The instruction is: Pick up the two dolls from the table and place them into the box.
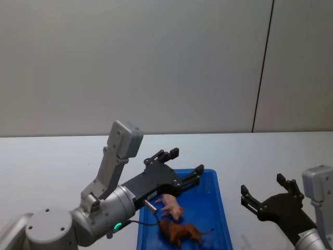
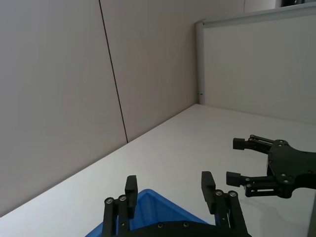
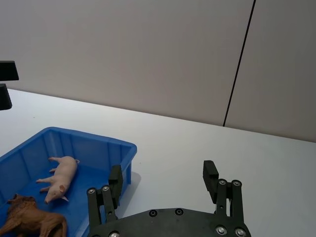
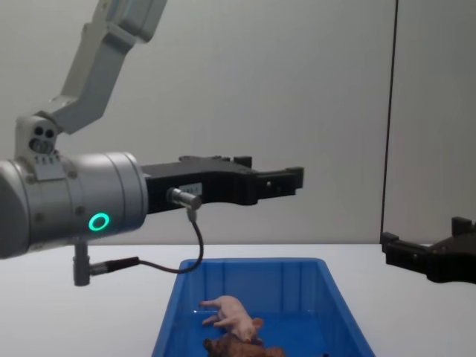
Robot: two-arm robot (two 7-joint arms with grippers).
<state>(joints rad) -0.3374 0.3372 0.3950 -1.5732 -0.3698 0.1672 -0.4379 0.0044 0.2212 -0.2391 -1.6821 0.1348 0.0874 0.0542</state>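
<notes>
No readable text anywhere: the print on the small white label on the left gripper's body is too blurred to read.
</notes>
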